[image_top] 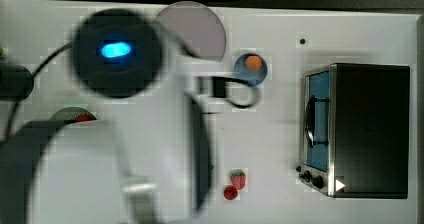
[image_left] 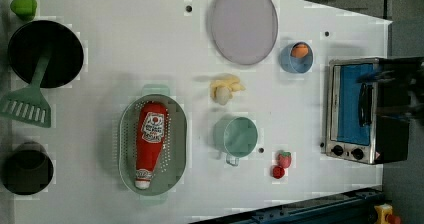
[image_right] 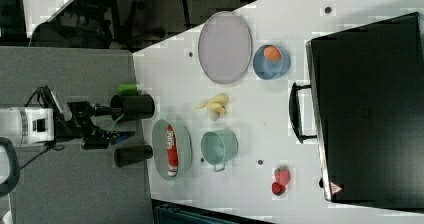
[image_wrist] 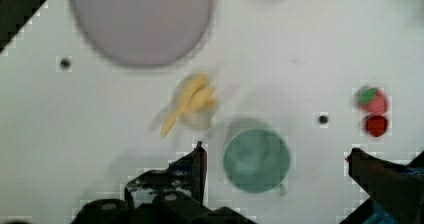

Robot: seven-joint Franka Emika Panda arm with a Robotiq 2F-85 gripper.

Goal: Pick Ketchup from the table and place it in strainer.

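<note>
Claw (image_wrist: 275, 156) fingers stand spread wide with nothing between them; in the wrist view the two dark fingers frame a small round pale green cup (image_wrist: 256, 160) on the white bench (image_wrist: 100, 114). In the right view the claw (image_right: 117, 129) hangs high above the bench, at the right view's left of the baskets. The red squeeze bottle of Ketchup (image_left: 150, 144) already lies inside the pale green oval perforated strainer (image_left: 176, 149), its long axis running along the strainer's length, white cap toward the left view's bottom. From the claw, the bottle lies toward the right view's right, well below it. Judging by this, the placing looks done. Farther off sit a yellow banana-like piece (image_left: 225, 90) and a large grey round plate (image_left: 244, 23).
</note>
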